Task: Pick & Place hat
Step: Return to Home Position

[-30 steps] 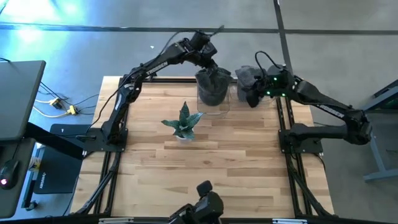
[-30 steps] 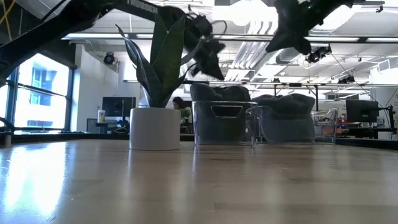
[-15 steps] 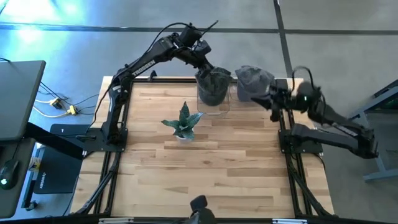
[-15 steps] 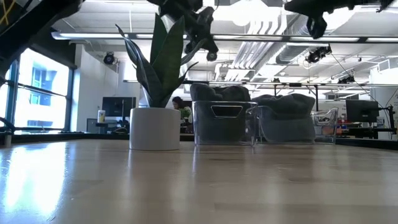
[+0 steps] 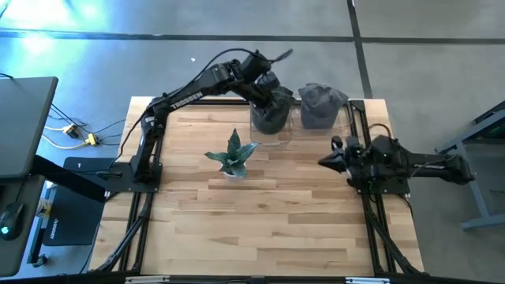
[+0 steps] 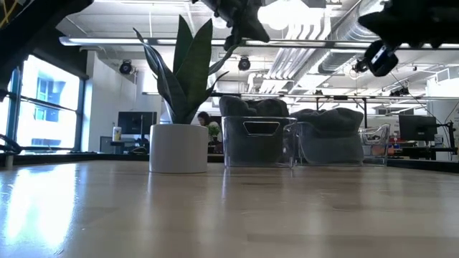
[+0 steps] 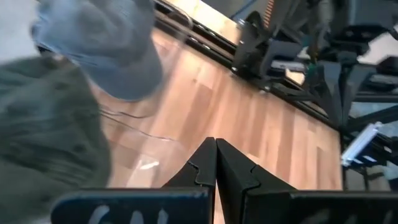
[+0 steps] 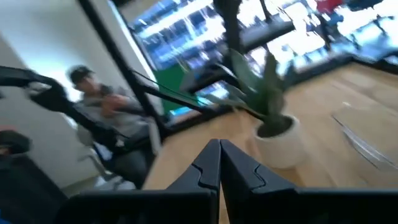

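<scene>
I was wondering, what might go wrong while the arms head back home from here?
The left gripper, shut, hangs over the dark green cap in the left clear plastic bin; any dip while pulling back might snag the cap or nudge the bin. Its arm's way home passes near the leafy plant in a white pot, so it may brush a leaf. The right gripper is farther off, still moving, shut.

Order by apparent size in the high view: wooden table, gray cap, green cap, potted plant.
1. Light wooden table.
2. Gray fabric cap, dark green fabric cap, green leafy potted plant: alike, unranked.
</scene>
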Action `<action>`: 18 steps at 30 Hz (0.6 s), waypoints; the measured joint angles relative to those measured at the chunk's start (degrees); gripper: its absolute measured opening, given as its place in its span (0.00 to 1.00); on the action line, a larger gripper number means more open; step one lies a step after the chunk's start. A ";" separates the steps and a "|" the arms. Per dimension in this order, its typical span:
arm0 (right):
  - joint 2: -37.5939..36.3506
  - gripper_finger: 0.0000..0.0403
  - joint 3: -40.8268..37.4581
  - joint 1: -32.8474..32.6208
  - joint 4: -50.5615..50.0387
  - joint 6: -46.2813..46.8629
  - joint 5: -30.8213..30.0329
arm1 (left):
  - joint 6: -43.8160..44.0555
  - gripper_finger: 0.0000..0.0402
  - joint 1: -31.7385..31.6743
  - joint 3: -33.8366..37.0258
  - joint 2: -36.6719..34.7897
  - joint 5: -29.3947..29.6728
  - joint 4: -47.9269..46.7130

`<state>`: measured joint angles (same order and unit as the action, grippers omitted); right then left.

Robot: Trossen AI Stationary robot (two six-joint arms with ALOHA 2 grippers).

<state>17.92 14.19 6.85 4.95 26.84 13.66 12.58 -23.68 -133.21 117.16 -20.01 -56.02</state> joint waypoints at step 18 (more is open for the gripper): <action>-17.74 0.00 -13.61 -1.24 -0.26 -1.57 1.14 | 11.81 0.00 12.86 0.00 -0.23 10.50 -0.78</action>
<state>0.19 0.58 5.61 4.69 25.27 14.79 24.39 -10.82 -133.20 116.93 -9.51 -56.80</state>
